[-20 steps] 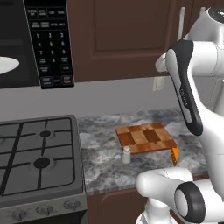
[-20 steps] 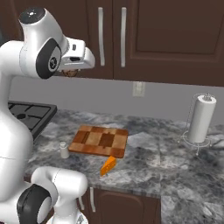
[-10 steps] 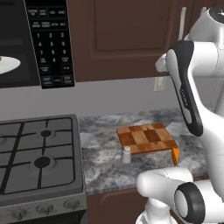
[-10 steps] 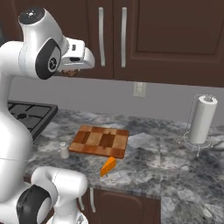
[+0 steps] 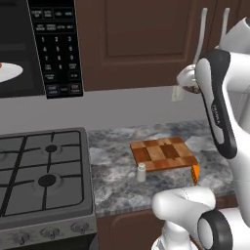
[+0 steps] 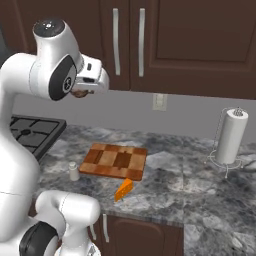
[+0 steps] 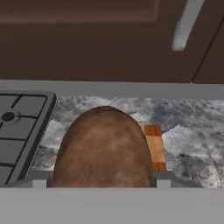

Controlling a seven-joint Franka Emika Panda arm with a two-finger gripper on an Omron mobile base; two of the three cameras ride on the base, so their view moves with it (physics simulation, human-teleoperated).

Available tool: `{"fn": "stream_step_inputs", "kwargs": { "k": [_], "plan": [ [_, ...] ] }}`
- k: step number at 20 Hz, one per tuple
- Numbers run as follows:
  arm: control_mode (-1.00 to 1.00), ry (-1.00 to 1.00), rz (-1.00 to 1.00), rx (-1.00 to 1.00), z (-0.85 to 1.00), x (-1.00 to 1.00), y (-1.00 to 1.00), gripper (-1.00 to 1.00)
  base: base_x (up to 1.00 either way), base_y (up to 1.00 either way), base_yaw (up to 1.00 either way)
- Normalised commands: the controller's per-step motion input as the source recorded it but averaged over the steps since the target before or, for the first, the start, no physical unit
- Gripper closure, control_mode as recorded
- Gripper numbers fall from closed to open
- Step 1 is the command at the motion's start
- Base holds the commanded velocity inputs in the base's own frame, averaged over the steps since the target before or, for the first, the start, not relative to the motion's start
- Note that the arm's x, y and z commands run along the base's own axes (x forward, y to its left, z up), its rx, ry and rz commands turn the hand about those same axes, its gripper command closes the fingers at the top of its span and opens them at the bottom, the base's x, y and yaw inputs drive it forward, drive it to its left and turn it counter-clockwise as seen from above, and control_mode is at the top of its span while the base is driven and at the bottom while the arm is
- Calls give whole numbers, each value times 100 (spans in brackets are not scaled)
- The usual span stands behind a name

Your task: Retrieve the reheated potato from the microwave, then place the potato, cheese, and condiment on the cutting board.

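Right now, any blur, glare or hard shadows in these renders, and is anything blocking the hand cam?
Left base view: sharp, flat even light, no glare on the microwave. Right base view: no shadows beside the cutting board or the cheese. Hand view: the potato sits close to the lens, covers most of the board and looks soft-edged.

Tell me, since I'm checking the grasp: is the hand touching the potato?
Touching. In the hand view the potato sits between the hand's finger tips, pressed against both, held high above the counter.
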Motion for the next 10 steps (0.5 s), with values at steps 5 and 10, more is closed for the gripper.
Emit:
{"fn": "stream_step_inputs", "kwargs": {
  "k": [5,10],
  "plan": [
    [-100,14,0,2,-62,2,0,100,0,0,0],
    [-100,23,0,0,-66,16,0,100,0,0,0]
  ]
}}
